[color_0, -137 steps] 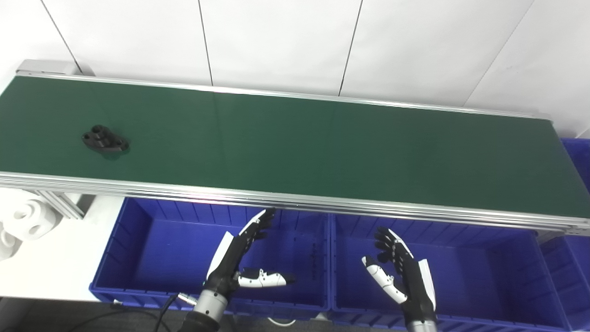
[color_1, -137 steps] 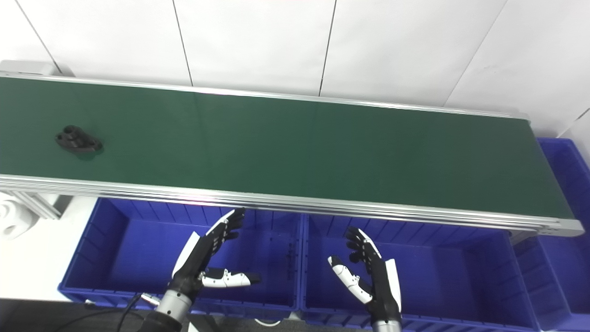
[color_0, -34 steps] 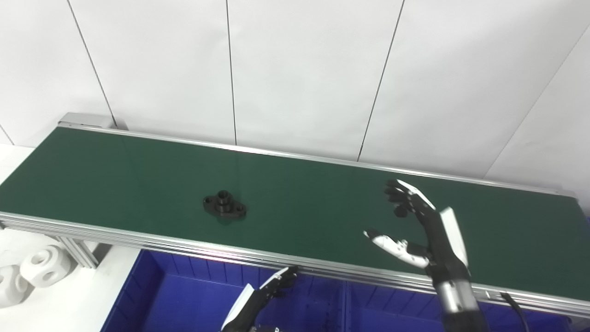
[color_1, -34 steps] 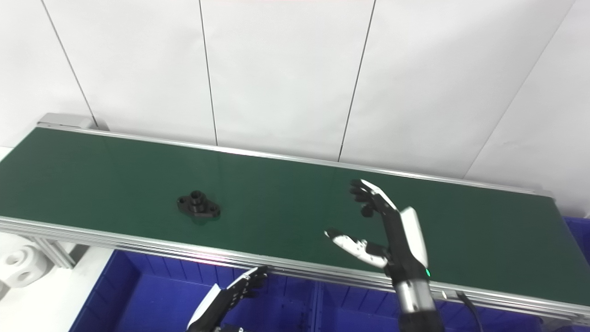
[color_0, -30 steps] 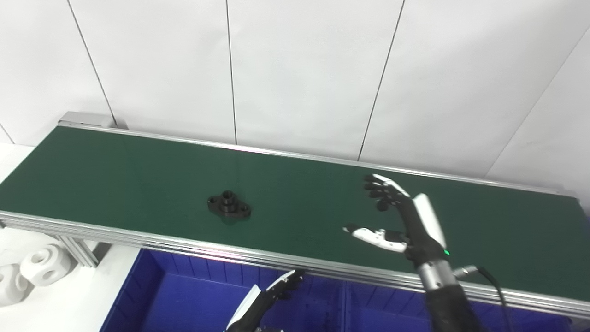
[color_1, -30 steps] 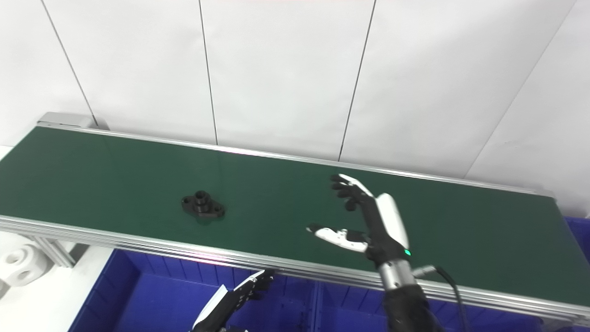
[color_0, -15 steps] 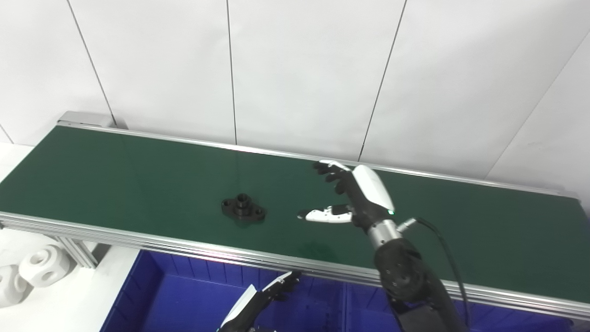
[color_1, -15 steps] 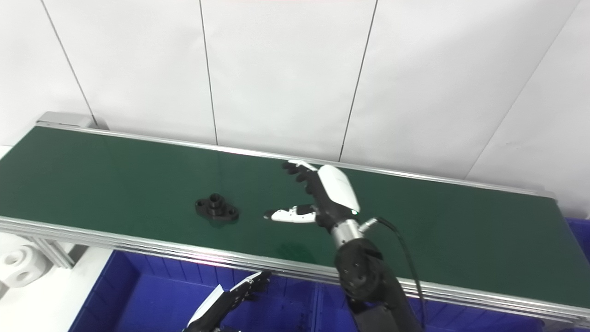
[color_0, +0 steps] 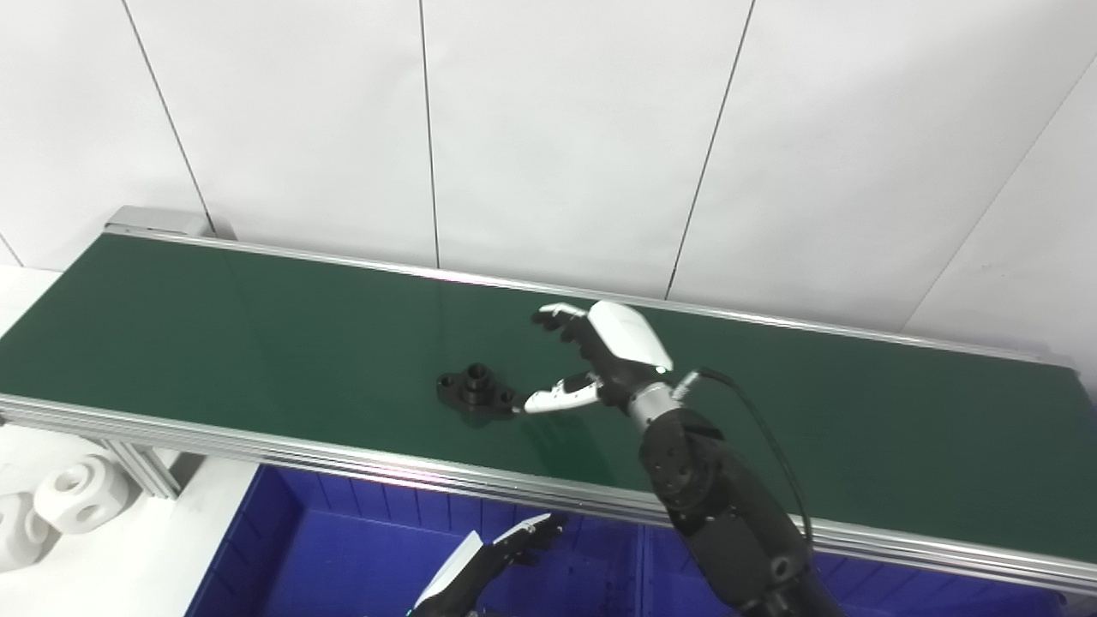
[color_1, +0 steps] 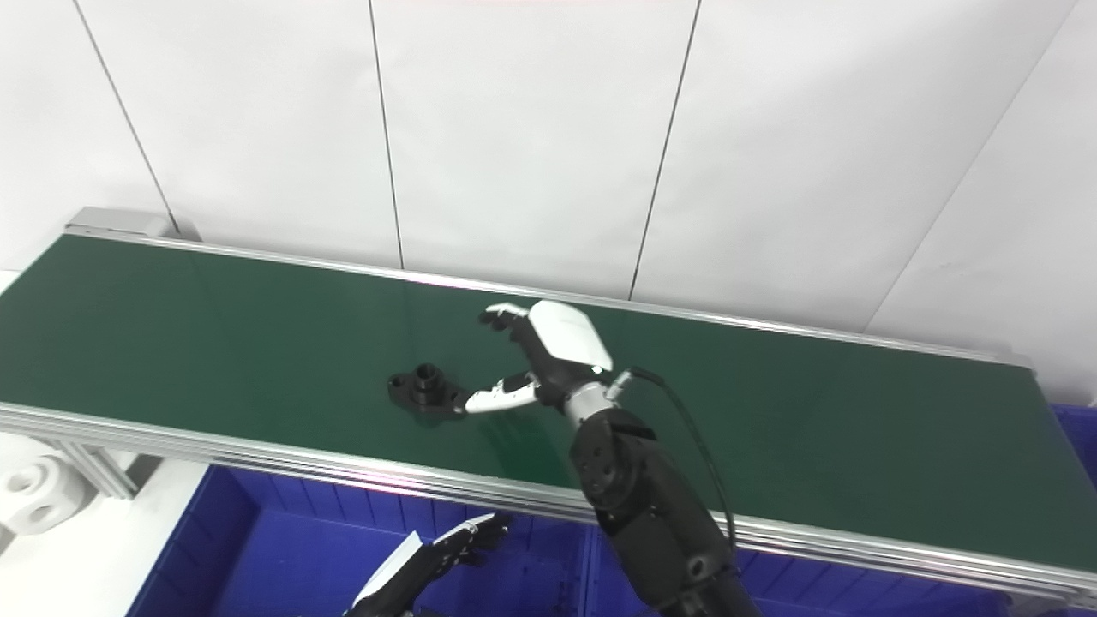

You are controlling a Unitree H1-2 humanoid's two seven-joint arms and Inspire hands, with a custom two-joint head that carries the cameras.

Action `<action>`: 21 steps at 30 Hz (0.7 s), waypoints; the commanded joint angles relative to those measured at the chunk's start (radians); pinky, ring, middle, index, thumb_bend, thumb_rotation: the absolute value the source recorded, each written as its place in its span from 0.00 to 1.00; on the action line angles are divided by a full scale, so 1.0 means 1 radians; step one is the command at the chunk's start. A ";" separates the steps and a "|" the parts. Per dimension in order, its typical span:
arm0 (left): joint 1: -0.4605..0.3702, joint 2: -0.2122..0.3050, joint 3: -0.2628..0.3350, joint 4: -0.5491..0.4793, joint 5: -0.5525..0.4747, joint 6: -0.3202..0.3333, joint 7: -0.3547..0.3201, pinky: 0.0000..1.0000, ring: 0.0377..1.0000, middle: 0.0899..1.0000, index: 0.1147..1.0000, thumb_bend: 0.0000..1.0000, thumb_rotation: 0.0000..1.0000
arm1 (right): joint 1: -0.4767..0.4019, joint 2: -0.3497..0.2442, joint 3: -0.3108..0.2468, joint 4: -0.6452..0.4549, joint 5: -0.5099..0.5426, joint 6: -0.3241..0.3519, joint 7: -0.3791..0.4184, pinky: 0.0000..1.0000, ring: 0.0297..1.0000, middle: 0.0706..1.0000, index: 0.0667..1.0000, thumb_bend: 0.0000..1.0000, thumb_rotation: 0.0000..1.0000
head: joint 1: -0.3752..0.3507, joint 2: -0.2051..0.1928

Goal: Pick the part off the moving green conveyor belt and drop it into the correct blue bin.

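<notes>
A black flanged part with a raised round hub lies on the green conveyor belt, near its front edge at mid-length. My right hand is open over the belt just right of the part, thumb tip almost touching the flange, fingers spread above and behind it. It holds nothing. My left hand is open and low over the left blue bin, below the belt's front rail. The same part and right hand show in the right eye view.
An aluminium rail runs along the belt's front edge. A second blue bin sits under the rail to the right. White round parts lie on the table at the lower left. A white panelled wall stands behind the belt.
The part has ridden the belt to the right. My right hand has swung left over the belt and closed the gap to the part, still open. The left hand has barely moved.
</notes>
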 commanded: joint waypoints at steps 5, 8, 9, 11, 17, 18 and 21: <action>-0.022 -0.008 -0.004 -0.028 -0.010 -0.043 0.015 0.80 0.86 0.88 0.87 0.74 0.28 | -0.083 -0.003 0.046 0.068 -0.040 -0.048 -0.049 0.74 0.78 0.80 0.80 0.80 0.36 | 0.010 0.004; -0.021 -0.013 0.000 -0.028 -0.003 -0.043 0.011 0.80 0.85 0.88 0.87 0.74 0.29 | -0.093 -0.002 0.069 0.106 -0.051 -0.060 -0.064 0.74 0.78 0.79 0.80 0.80 0.35 | 0.014 0.008; -0.020 -0.015 0.002 -0.029 -0.001 -0.043 0.011 0.79 0.85 0.88 0.87 0.75 0.29 | -0.096 -0.001 0.075 0.121 -0.053 -0.068 -0.072 0.74 0.78 0.79 0.80 0.79 0.35 | 0.016 0.006; -0.019 -0.017 0.004 -0.029 0.004 -0.043 0.010 0.79 0.85 0.88 0.87 0.75 0.30 | -0.102 0.000 0.089 0.146 -0.056 -0.077 -0.083 0.73 0.77 0.79 0.80 0.79 0.34 | 0.018 0.007; -0.018 -0.023 0.006 -0.028 0.010 -0.043 0.011 0.80 0.85 0.88 0.87 0.76 0.32 | -0.113 0.008 0.116 0.196 -0.063 -0.068 -0.095 0.74 0.77 0.79 0.80 0.77 0.32 | 0.022 0.013; -0.018 -0.023 0.006 -0.027 0.009 -0.043 0.011 0.80 0.86 0.88 0.87 0.76 0.32 | -0.116 0.008 0.119 0.212 -0.063 -0.073 -0.103 0.73 0.77 0.78 0.80 0.77 0.30 | 0.022 0.013; -0.019 -0.024 0.005 -0.029 0.019 -0.043 0.015 0.80 0.86 0.88 0.87 0.77 0.34 | -0.119 0.004 0.130 0.244 -0.065 -0.088 -0.126 0.72 0.76 0.78 0.79 0.77 0.29 | 0.024 0.017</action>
